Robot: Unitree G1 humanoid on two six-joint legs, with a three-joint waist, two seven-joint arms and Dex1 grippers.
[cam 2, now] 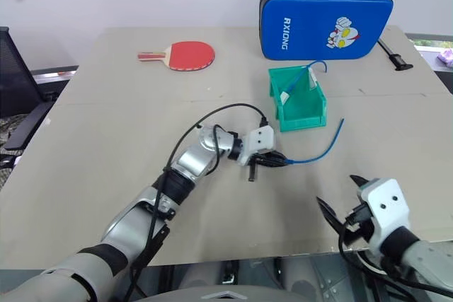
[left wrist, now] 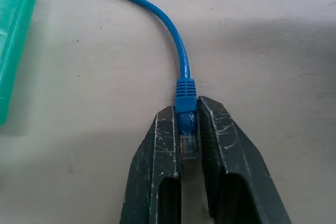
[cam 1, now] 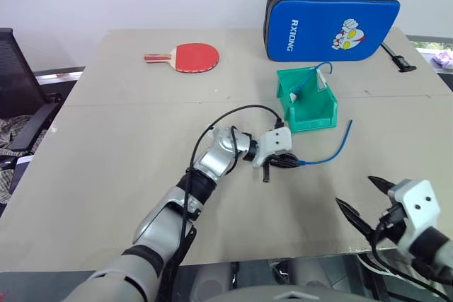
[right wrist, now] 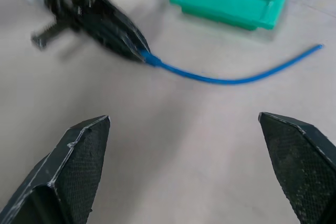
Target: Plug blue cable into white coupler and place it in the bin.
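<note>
- Left gripper point(left wrist: 188, 129): its two black fingers are clamped on the clear plug end of the thin bright blue cable point(cam 1: 333, 152), low over the grey table point(cam 1: 127, 146). The wrist view shows the blue boot just clear of the fingertips and the plug pinched between them.
- Blue cable: the rest of it lies loose on the table, curving away from the gripper and ending just beside the front corner of the small bright green plastic bin point(cam 1: 315, 114).
- Right gripper point(cam 1: 362, 199): fingers stand wide apart and hold nothing; it hangs near the table's front edge, well apart from the cable.
- Bin: stands upright on the table in front of the big blue padded case point(cam 1: 331, 22). Another blue cord and a pale piece, possibly the small white plastic coupler point(cam 1: 324, 84), show inside; too small to confirm.
- Red table-tennis paddle point(cam 1: 191, 56): lies well apart, no part in the work.
- Progress: judged early. The plug is secured. Taking up the coupler, mating the two and placing the pair in the bin are not yet done.
</note>
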